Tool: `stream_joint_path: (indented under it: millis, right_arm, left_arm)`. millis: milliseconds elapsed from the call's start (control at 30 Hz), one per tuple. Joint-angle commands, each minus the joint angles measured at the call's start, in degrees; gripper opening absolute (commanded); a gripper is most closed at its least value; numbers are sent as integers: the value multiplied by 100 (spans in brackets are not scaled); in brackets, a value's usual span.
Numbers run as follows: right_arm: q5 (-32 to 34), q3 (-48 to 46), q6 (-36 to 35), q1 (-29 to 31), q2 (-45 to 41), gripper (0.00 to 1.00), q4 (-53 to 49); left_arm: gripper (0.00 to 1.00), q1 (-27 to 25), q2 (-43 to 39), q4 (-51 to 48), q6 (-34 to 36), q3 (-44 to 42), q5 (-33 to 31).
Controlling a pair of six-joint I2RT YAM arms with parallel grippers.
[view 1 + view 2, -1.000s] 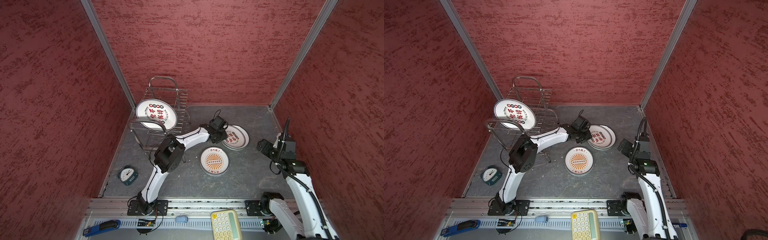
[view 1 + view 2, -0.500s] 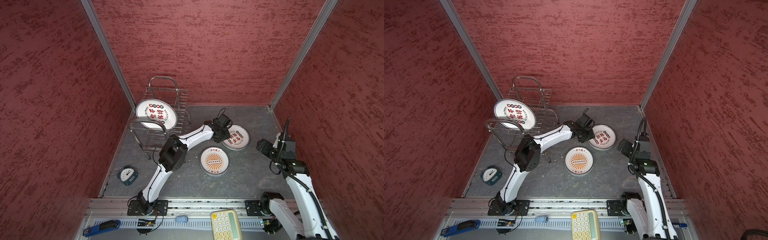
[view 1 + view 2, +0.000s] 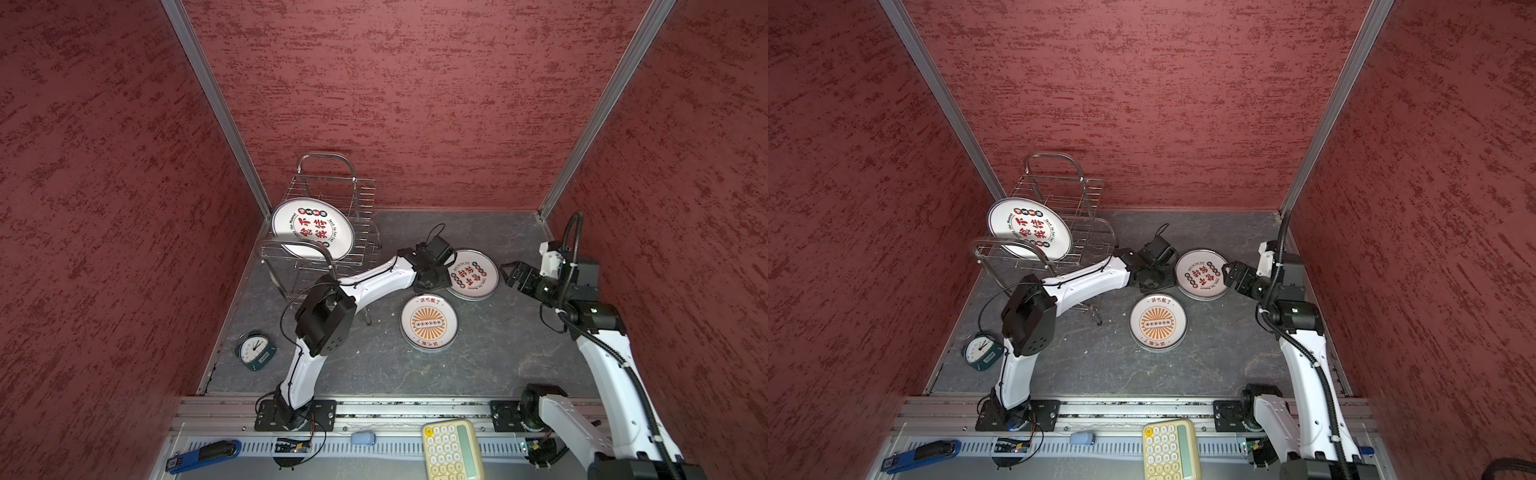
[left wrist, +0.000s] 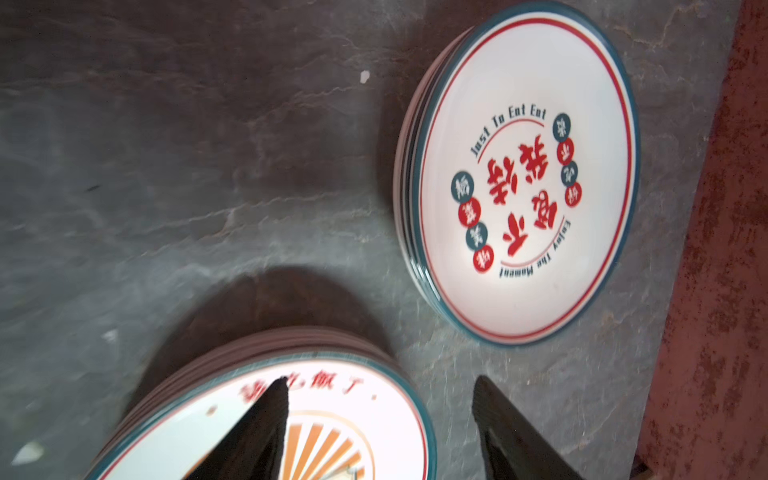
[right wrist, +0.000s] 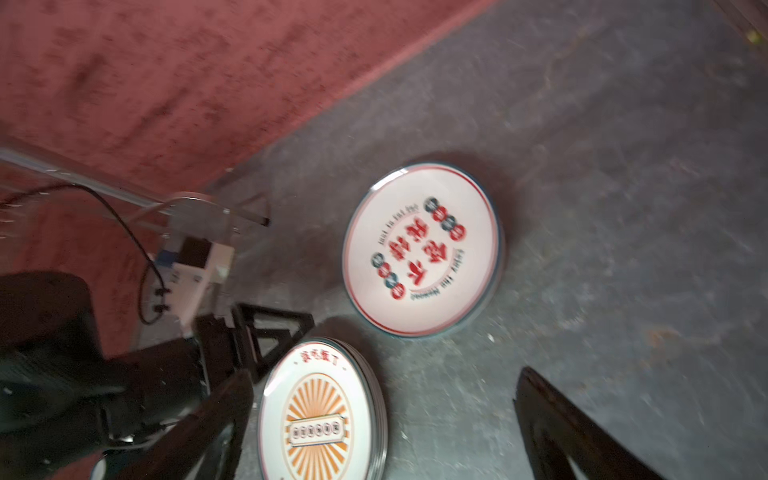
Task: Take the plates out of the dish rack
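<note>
Most of the job is looking done: two piles of plates are lying flat on the gray table (image 3: 374, 365), the pile with red writing (image 3: 473, 276) just beside the pile with an orange sun (image 3: 429, 323). One big plate (image 3: 311, 228) is sitting in the dish rack (image 3: 361, 199) at the back left, waiting to come out. The left gripper (image 4: 380, 432) is hanging by the red pile with its fingers apart, holding nothing, and the right gripper (image 3: 507, 276) is waiting on that pile's other side, fingers wide apart too.
</note>
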Motion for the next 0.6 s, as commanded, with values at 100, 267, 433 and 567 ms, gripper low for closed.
stream_joint_path:
  millis: [100,267,433,567]
  right_arm:
    - [187,2143,-745,1830,938,99,45]
    - [486,3587,-1162,3244,2058,99,-24]
    - [894,4764,-1677,4241,3085,99,-250]
    - [1104,5693,-1886,4791,3807,99,-496]
  left_arm:
    - [80,-300,-1450,-80,-61,-1416,-676]
    - [88,-409,-2380,-214,-412,-2436,-903]
    - [98,-462,-3195,-328,-762,-3212,-1155]
    - [99,-464,-3692,-616,-1128,-3624,-1355]
